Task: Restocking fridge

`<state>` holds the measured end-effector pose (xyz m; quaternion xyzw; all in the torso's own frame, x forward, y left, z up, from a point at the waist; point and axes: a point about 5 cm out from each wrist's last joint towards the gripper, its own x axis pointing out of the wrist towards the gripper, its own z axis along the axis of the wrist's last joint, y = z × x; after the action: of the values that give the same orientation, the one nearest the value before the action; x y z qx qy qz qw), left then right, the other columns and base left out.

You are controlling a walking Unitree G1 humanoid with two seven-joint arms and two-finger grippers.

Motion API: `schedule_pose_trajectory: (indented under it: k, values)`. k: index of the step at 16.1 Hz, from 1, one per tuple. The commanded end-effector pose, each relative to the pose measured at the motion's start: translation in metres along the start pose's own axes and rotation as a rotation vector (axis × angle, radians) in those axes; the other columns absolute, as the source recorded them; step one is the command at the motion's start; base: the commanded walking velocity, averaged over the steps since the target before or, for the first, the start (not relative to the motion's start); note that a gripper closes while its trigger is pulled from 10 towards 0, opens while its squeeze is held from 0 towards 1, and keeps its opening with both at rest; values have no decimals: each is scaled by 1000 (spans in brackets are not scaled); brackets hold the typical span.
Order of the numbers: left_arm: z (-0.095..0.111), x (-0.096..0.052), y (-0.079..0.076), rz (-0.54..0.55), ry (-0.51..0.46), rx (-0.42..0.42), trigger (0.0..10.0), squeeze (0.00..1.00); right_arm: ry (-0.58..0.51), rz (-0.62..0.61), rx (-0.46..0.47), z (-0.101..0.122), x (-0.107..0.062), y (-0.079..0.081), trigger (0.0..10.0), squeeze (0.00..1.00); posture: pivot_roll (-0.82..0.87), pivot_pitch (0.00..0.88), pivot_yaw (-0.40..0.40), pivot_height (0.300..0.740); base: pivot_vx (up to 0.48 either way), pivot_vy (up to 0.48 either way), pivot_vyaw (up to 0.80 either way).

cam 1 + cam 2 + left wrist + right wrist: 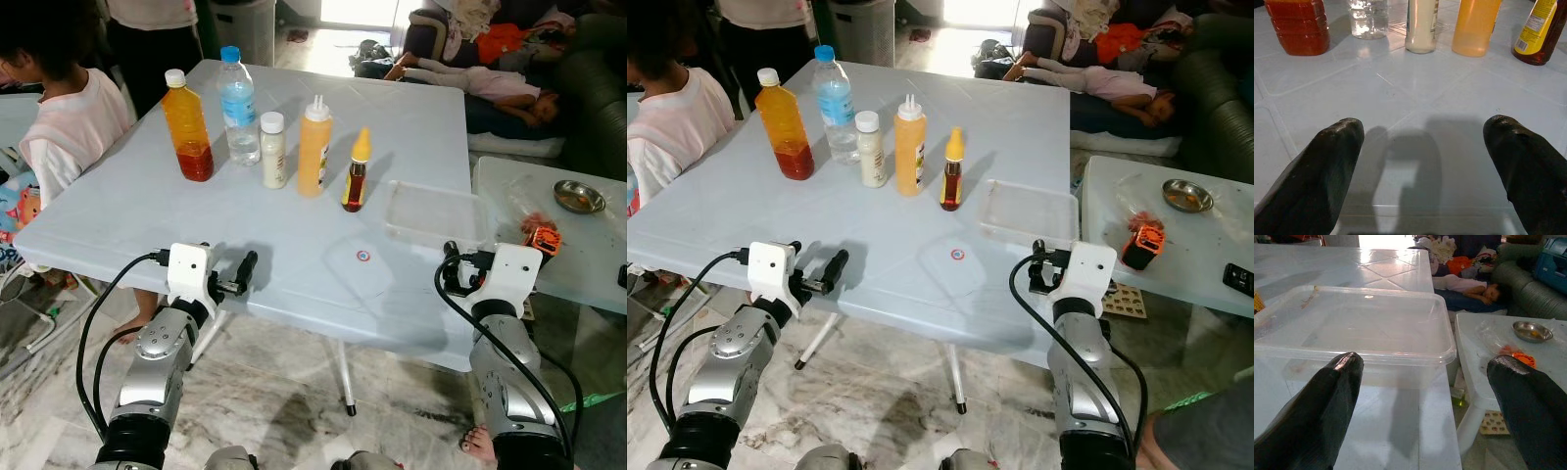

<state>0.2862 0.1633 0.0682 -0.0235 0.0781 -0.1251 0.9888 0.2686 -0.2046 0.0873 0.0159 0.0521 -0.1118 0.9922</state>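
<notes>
Left hand [1422, 147] open, over table [127, 206] edge | right hand [1425, 382] open, facing container [1352, 323]

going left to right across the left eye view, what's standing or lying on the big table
orange juice bottle → water bottle → small white bottle → yellow squeeze bottle → small dark sauce bottle → clear plastic container
</notes>
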Motion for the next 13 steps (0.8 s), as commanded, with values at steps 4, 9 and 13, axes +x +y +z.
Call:
schedule_pose_trajectory:
  k: [4,9,13]
  values:
    - [19,11,-4,40,-41,-24,10000,0,-19,-25,242,18,-6,17,10000,0,8,0,9,740,0,0,0]
    - [20,9,-4,43,-32,-24,10000,0,-7,-46,255,19,-17,15,10000,0,11,0,6,740,0,0,0]
    - [19,8,-5,33,-25,-15,10000,0,-77,-61,308,30,-31,2,10000,0,-5,0,20,740,0,0,0]
